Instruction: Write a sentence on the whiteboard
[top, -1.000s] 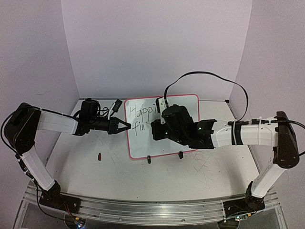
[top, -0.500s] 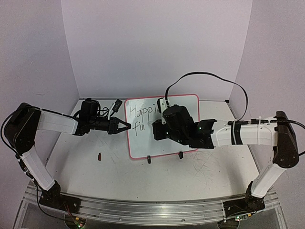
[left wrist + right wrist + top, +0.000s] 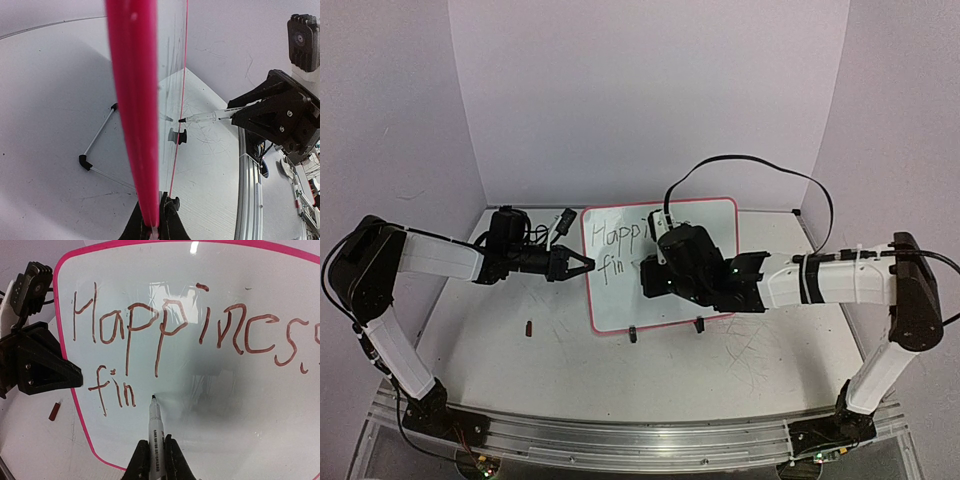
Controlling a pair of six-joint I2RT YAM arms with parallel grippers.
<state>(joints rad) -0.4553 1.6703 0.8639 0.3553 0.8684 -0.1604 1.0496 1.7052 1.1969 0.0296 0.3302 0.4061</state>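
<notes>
Gripping whiteboard by left frame edge: left pincer, clamped tight on pink rim. Whiteboard stands tilted mid-bench on two black feet, betw. arms. Right pincer closed round marker, tip slightly off whiteboard surface just right of "fin". Sentence reads "Happiness" top line, "fin" below at left. Small red piece on bench, near-left of whiteboard.

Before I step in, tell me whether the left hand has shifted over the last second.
No. The left hand sits at the same spot on the left edge of the whiteboard, no nearer the small red object.
</notes>
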